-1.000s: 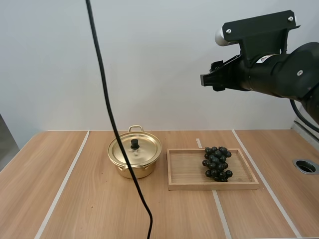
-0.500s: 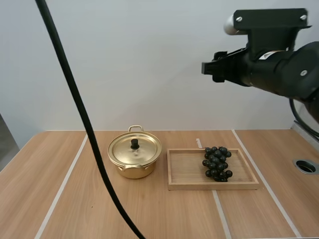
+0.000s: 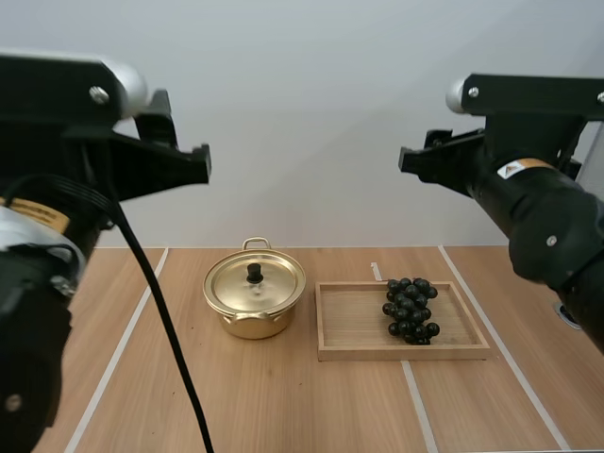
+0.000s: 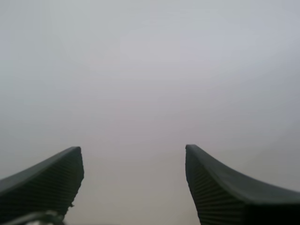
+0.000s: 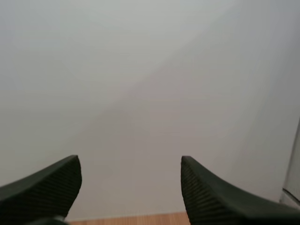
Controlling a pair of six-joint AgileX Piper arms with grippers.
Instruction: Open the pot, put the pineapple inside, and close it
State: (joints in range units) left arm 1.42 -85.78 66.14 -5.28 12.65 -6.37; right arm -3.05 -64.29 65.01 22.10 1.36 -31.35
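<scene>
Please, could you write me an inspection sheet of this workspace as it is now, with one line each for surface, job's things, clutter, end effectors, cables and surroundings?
Surface: wooden table with white tape lines.
Job's things: golden pot with its lid on, standing beside a wooden tray; a bunch of dark grapes lies in the tray's right part. The fruit here is grapes, not a pineapple.
Clutter: nothing seen.
End effectors: left end effector open, holding nothing, raised high over the table; right end effector the same.
Cables: a black cable hanging from the left arm.
Surroundings: plain light wall behind the table.
</scene>
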